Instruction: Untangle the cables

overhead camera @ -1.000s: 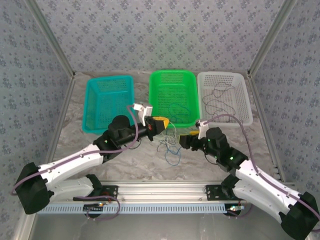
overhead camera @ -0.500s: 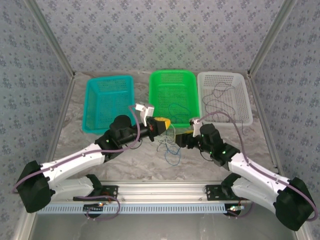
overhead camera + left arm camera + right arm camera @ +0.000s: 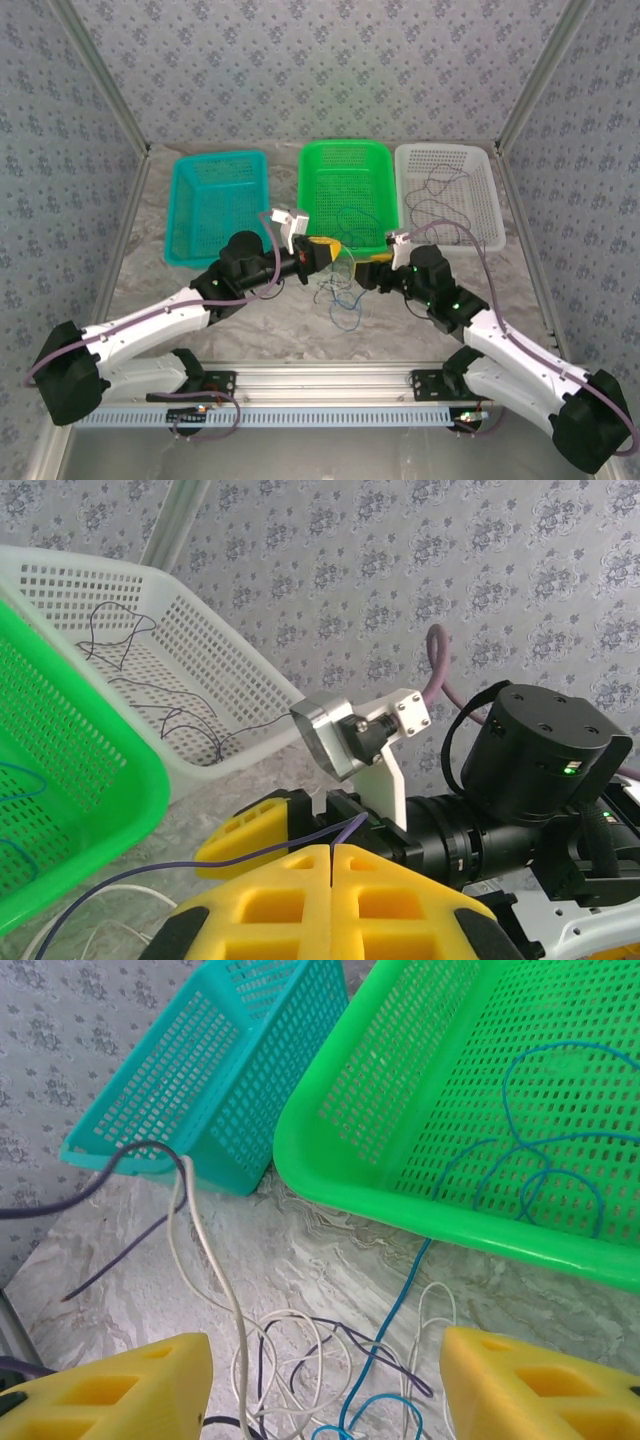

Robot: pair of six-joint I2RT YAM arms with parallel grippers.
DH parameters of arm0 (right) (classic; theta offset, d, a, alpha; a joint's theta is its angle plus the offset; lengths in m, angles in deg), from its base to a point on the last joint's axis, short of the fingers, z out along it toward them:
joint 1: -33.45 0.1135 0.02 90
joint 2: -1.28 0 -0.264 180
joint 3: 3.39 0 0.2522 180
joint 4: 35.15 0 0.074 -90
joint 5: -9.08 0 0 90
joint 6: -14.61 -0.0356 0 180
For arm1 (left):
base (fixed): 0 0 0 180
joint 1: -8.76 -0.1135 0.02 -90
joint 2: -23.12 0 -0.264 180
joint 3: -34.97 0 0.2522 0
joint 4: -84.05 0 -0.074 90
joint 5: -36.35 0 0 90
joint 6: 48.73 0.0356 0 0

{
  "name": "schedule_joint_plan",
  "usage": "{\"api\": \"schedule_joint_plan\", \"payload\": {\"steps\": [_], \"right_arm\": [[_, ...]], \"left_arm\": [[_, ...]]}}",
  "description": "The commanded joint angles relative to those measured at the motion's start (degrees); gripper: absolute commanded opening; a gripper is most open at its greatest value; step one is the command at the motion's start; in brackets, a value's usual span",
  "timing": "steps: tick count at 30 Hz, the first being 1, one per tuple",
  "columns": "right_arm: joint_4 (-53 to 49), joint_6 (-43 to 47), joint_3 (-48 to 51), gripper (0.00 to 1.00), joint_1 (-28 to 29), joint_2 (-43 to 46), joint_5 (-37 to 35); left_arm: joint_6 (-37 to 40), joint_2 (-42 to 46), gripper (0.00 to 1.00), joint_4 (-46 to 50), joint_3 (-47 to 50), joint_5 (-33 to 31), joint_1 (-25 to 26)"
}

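Note:
The cables form a loose tangle [image 3: 340,297] on the table between the arms: white [image 3: 205,1240], blue [image 3: 400,1300] and dark purple [image 3: 400,1355] strands. My left gripper [image 3: 322,250] hovers above the tangle's left side. Its yellow jaws [image 3: 333,848] are shut on a dark purple cable [image 3: 250,855] that trails off to the left. My right gripper [image 3: 375,270] is open just right of it, fingers [image 3: 325,1380] spread wide above the tangle, nothing held. White and purple strands rise toward the left gripper.
Three baskets line the back: teal [image 3: 215,160], green [image 3: 345,147] with a blue cable [image 3: 540,1160] inside, white [image 3: 447,150] with a thin dark cable [image 3: 130,650]. The blue strand on the table runs up to the green basket's front rim [image 3: 330,1180].
My right gripper has moved left and forward, close to the left gripper over the tangle, its jaws narrowing a little. The left gripper has stayed put, still pinching its cable.

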Motion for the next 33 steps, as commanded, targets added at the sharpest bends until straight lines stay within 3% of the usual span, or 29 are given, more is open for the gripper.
{"api": "schedule_joint_plan", "payload": {"steps": [1,11,14,18,20,26,33], "right_arm": [[1.81,0.66,-2.27,0.62,-0.34,-2.4,2.25],[8.78,0.31,-3.16,0.58,-0.3,-8.38,5.57],[8.85,0.22,-3.16,0.43,-0.29,-9.59,5.33],[8.79,-0.54,-3.44,0.1,-0.29,-12.65,5.55],[6.66,-0.7,-3.6,0.0,-0.14,-14.32,4.76],[2.22,-2.37,-0.34,0.0,1.63,-16.42,0.08],[-2.43,-4.16,2.56,0.0,4.65,-17.72,-5.88]], "left_arm": [[-0.28,0.71,0.01,-2.87,-0.13,1.66,0.51],[-1.09,-0.27,0.01,-4.78,0.12,2.73,0.86],[-1.4,-0.13,0.01,-5.84,0.26,2.87,0.86],[-0.99,0.99,0.01,-6.11,0.04,2.4,0.78],[0.69,2.58,0.01,-3.99,-0.76,1.59,0.68],[11.51,10.43,0.01,8.85,-7.67,-3.11,-1.04],[18.22,14.08,0.01,15.2,-16.87,-4.16,-3.55]]}}
